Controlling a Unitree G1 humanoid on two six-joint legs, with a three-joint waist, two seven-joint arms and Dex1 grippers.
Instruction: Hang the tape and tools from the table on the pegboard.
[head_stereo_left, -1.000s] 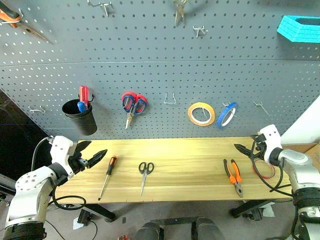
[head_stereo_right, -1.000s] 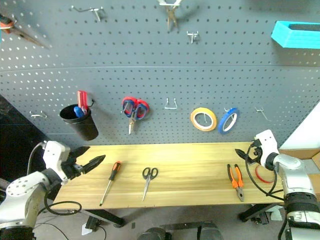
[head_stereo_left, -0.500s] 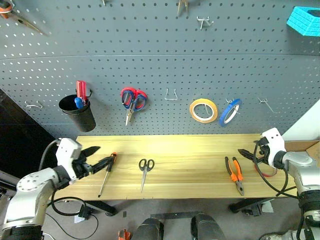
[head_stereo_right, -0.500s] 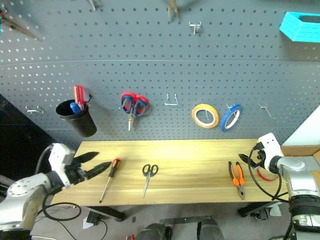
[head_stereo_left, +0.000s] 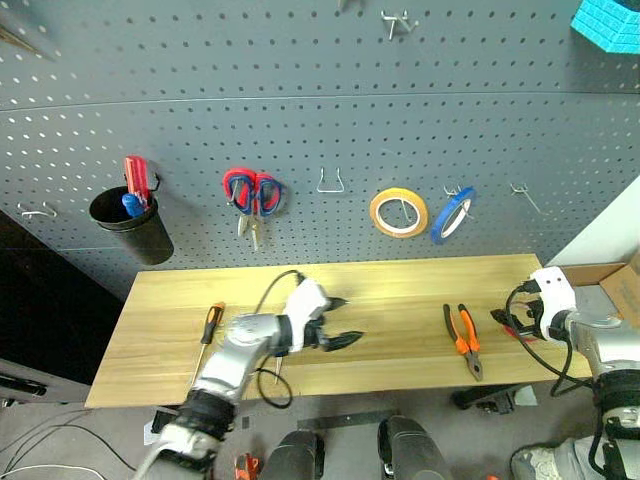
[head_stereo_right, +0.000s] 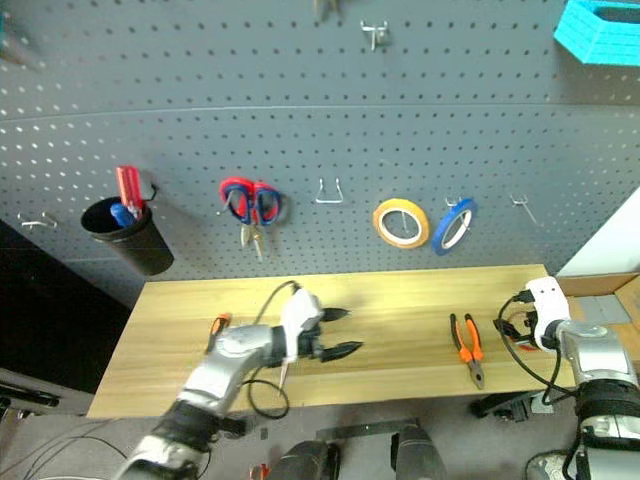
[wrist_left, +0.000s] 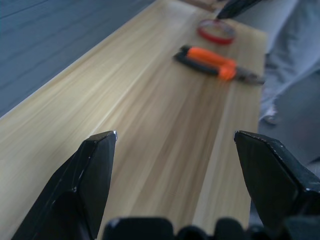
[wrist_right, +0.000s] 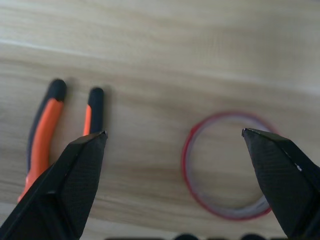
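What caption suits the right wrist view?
Open right claw above red tape lying flat beside pliers on the table.

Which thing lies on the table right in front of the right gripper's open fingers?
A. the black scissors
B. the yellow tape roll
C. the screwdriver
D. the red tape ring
D: in the right wrist view the red tape ring lies flat on the table ahead of the open right gripper, with the pliers off to one side.

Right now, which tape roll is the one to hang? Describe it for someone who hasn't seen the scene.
On the table, at its right end past the pliers, the tape lies flat as a thin red ring. The yellow roll and blue roll already hang on the pegboard.
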